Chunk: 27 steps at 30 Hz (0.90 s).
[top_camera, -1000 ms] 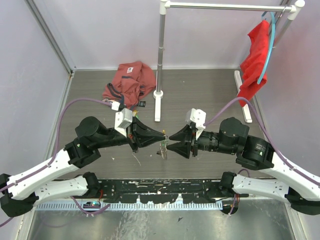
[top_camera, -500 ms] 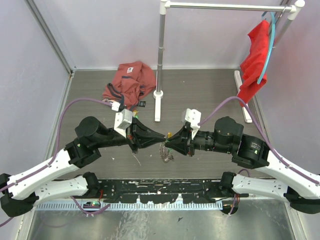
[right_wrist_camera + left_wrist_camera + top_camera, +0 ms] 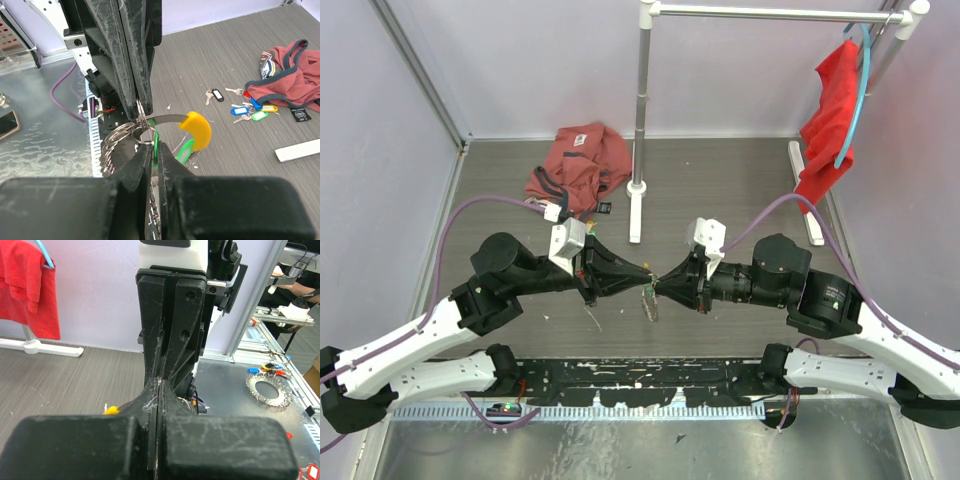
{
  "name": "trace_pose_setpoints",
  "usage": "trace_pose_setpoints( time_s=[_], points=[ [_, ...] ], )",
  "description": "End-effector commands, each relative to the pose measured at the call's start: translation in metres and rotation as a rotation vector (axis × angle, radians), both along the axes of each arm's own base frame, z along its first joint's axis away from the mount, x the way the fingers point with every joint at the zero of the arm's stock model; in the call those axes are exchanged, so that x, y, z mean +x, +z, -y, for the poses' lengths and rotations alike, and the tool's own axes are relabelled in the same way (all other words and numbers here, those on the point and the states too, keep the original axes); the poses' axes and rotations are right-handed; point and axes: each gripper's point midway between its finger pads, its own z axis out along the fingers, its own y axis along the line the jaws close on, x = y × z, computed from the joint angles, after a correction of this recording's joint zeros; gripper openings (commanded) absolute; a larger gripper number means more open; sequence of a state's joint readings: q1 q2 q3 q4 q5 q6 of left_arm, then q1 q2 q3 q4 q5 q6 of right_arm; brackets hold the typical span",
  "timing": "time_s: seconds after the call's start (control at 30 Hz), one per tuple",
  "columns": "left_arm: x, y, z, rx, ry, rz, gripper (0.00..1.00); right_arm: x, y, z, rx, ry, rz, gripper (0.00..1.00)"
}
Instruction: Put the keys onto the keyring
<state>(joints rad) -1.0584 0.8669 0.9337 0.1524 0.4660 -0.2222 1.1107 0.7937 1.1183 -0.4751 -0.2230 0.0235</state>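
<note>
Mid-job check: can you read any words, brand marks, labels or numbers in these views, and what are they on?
Nothing is legible in any view.
Black label on the reddish garment: pale print, too small to read.
Loose keys on the table: tag inserts too small to read.
Yellow tag on the keyring: no writing visible.

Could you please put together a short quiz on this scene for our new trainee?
1. True or false: the keyring lies on the red garment.
2. The keyring's curved tag is: A blue, B yellow-orange, C white.
3. What lies loose beside the garment?
Key: 1 false; 2 B; 3 the keys.
</note>
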Motion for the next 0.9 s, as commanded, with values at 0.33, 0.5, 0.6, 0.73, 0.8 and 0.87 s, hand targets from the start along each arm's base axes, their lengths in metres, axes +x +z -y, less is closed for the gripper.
trace_pose_setpoints(
  time_s=[0.33,0.5,0.6,0.73,0.8,0.87],
  points=[
    [-0.0041,0.0264,-0.0035,-0.073,-0.008,0.039,0.00,-0.0032,0.0368,0.0126,0.104,-0.013,0.066,0.05],
    [-0.0035,0.0250,-0.0019,-0.068,-0.010,0.035,0.00,-0.0034,0.0385,0.0129,0.111,-0.014,0.067,0.04],
    [-0.0034,0.0243,-0.0014,-0.064,-0.011,0.033,0.00,-0.0039,0.0379,0.0105,0.108,-0.004,0.066,0.04],
    [-0.0032,0.0240,-0.0011,-0.062,-0.011,0.033,0.00,-0.0039,0.0362,0.0085,0.100,0.001,0.063,0.05],
    [-0.0038,0.0243,-0.0011,-0.062,-0.014,0.033,0.00,-0.0034,0.0345,0.0077,0.094,0.001,0.061,0.05],
    [-0.0035,0.0235,-0.0007,-0.059,-0.014,0.032,0.00,-0.0024,0.0320,0.0072,0.086,-0.003,0.057,0.05]
  ],
)
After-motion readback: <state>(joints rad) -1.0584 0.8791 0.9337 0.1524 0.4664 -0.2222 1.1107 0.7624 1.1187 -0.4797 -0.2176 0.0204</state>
